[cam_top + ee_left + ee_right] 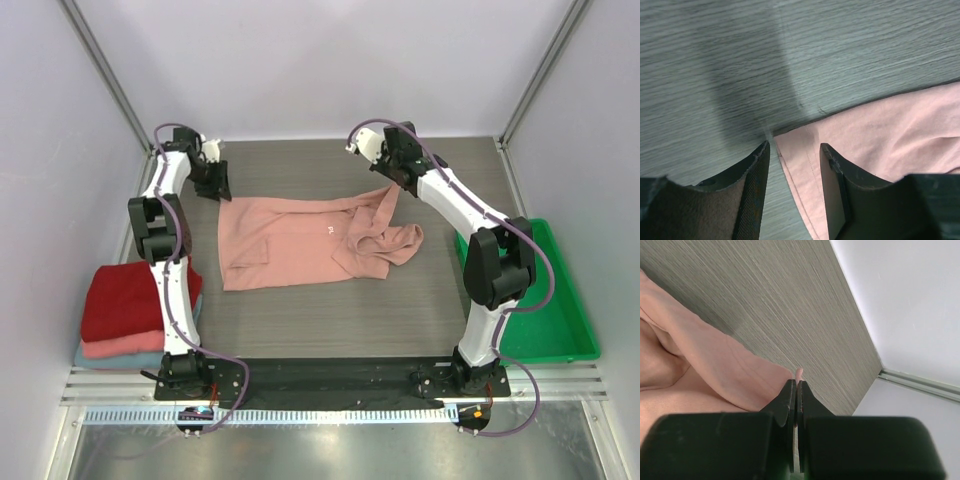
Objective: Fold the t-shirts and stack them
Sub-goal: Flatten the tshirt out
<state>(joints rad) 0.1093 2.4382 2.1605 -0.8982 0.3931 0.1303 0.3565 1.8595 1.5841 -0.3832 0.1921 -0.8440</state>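
Two grippers: L gripper [794, 148] fingers apart, astride pink tee [290, 245] corner; R gripper [796, 385] clamped on tee edge.

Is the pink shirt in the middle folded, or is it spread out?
Not folded: the pink t-shirt lies mostly spread on the table, its right end bunched where the right gripper pinches the fabric.

The left arm [163, 262] rises from its base and reaches forward, wrist bent down, so the left pincer [793, 150] points steeply downward with its two fingers standing partly apart. The right arm [470, 215] stretches forward and inward, and the right pincer [796, 386] has its fingers pressed together, pinching an edge of the dusty-pink t-shirt [715, 360], which hangs below it.
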